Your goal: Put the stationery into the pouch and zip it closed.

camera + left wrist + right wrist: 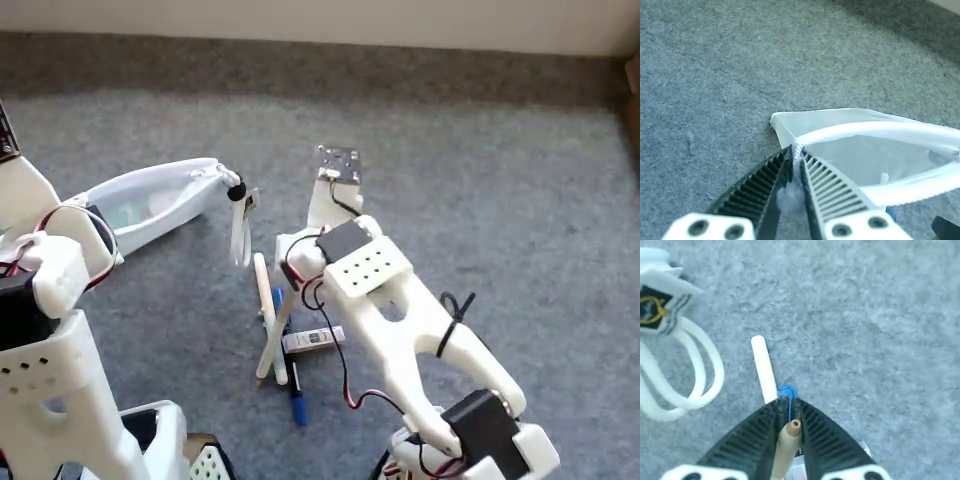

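Two grippers, both clamped. Your right gripper [789,405] is pinched tight on the beige pen [785,440] in the near-centre pile, touching the blue pen [787,390], just beside the white pen [763,370]. Farther left, your left gripper [796,152] nips the unzipped pouch [865,150] by its end.

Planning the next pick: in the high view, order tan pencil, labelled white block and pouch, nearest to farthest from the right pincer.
1. Tan pencil: gripped in the right pincer.
2. Labelled white block: a little nearer the robot.
3. Pouch: far off to the left.
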Motion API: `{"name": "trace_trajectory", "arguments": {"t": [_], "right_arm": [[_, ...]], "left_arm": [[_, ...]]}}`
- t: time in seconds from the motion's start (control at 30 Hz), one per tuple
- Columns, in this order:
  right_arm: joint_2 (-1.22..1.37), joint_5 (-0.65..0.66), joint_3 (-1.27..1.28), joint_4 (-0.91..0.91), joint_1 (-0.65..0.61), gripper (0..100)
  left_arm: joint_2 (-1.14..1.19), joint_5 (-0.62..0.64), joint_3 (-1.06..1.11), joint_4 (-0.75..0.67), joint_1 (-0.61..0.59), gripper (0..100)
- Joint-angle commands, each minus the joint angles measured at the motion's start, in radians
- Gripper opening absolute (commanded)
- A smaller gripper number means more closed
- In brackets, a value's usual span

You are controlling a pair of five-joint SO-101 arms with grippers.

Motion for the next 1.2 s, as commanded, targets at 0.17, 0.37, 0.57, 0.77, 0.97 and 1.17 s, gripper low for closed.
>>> {"name": "trace_trajectory", "arguments": {"t": [0.17, 0.37, 0.57, 0.77, 0.97, 1.17], "right_arm": [[-0.062, 0.198, -0.062, 0.004, 0.081, 0.5], [-0.010, 0.264, -0.071, 0.004, 0.082, 1.0], [0.180, 0.259, -0.183, 0.027, 0.084, 9.2], [0.255, 0.157, -0.292, 0.102, 0.079, 13.4], [0.298, 0.068, -0.312, 0.104, 0.077, 13.4], [0.401, -0.034, -0.323, 0.093, 0.021, 13.8]], "left_arm": [[-0.002, -0.009, 0.008, -0.011, -0.004, 1], [-0.002, -0.009, 0.008, -0.008, -0.004, 1], [-0.002, -0.009, 0.008, -0.006, -0.004, 1], [-0.002, -0.011, 0.028, -0.014, -0.004, 1], [-0.002, -0.011, 0.030, -0.020, -0.004, 1], [-0.002, -0.011, 0.030, -0.020, -0.004, 1]]}}
